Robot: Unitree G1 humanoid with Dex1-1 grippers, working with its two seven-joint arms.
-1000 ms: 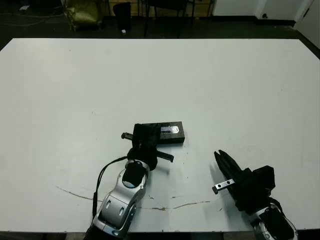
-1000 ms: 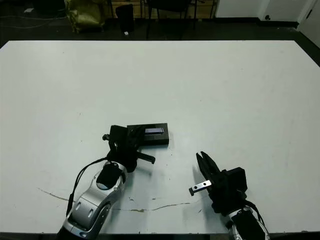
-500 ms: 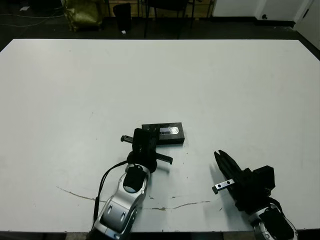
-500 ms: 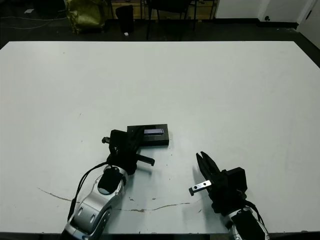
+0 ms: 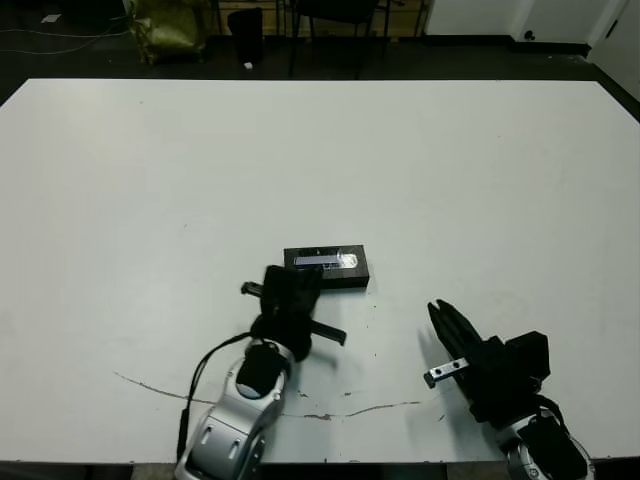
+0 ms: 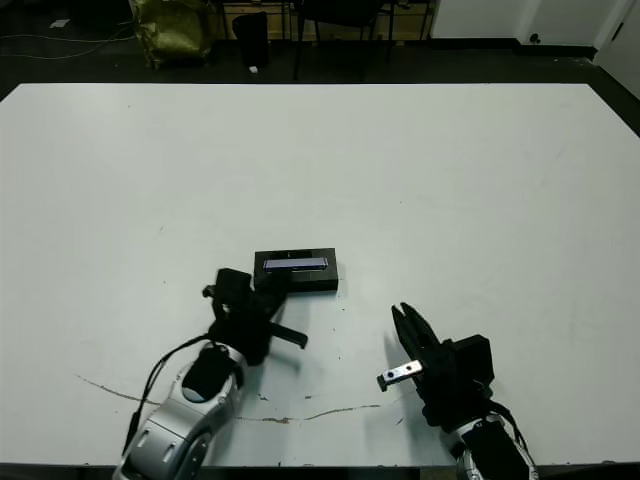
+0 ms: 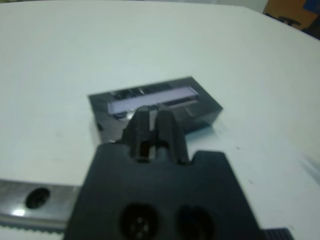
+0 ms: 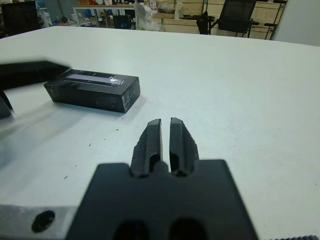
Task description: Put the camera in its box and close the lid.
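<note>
the lid [image 5: 327, 267] sits seated on the box on the white table [image 5: 450, 160], its greyish-lilac strip [image 5: 325, 260] facing up. the box body and the camera are not visible; both are judged to be under the lid, which cannot be confirmed from any view.

change noted: a second ago the left hand [image 5: 288, 297] lay over the near-left end of the lid, covering part of it. it has since drawn back toward the robot and now covers only the near-left corner of the lid, which has not shifted. its fingers [image 7: 150, 131] are pressed together and hold nothing. the right hand [image 5: 452, 332] is unchanged, well off to the right of the lid, fingers [image 8: 165, 142] nearly together with a thin gap, holding nothing.

judgement: the closing step looks finished and the left arm is retreating. the lid appears level, though its fit at the far edge cannot be checked.

markings: no brand, label or writing is legible on the lid or the strip; the close view is blurred.
</note>
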